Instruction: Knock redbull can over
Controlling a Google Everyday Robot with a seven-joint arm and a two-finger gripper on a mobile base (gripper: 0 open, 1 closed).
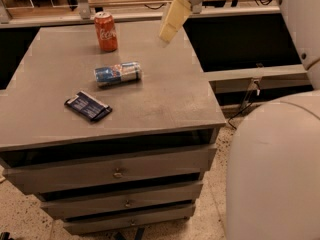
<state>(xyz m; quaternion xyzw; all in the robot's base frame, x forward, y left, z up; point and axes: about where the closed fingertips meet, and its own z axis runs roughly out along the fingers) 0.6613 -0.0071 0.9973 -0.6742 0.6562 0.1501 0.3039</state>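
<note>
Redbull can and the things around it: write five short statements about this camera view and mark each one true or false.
1. The redbull can lies on its side on the table. True.
2. The Coca-Cola can lies on its side too. False: it stands upright, behind the redbull can.
3. The gripper touches the redbull can. False: it hangs over the far right part of the table, apart from the can.
4. The dark blue packet lies nearer the table's front edge than the redbull can. True.
5. The packet rests on top of the redbull can. False: it lies flat on the table, apart from the can.
</note>
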